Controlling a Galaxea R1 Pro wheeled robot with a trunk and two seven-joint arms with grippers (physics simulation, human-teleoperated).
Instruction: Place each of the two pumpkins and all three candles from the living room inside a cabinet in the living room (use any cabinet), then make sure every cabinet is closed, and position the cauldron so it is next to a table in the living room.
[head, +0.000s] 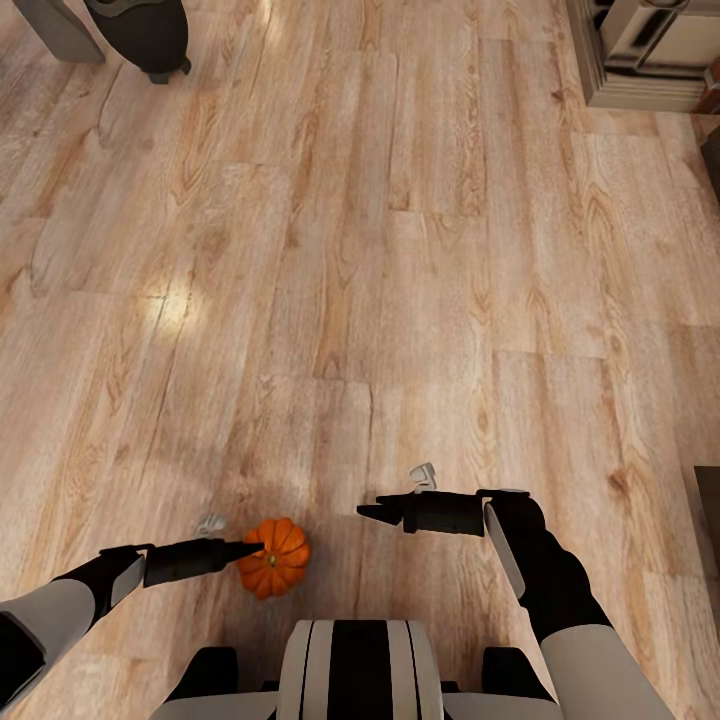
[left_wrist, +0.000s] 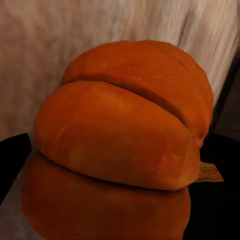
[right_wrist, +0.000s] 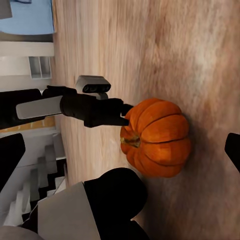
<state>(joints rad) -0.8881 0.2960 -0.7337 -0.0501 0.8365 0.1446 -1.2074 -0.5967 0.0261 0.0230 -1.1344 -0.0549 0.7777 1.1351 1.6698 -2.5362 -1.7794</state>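
Note:
My left gripper is shut on a bright-orange ribbed pumpkin, low over the wood floor just in front of my base. The pumpkin sits very close in the left wrist view, its brownish stem to one side. The right wrist view shows the same pumpkin with the left gripper's fingers clamped against its side. My right gripper hovers to the pumpkin's right, open and empty, with a fingertip far off at the frame edge. The black cauldron stands on the floor at the far left.
A grey table leg slants beside the cauldron. A pale stepped unit occupies the far right corner, and a dark edge shows at the right. Bare wood floor stretches between them. Stairs appear in the right wrist view.

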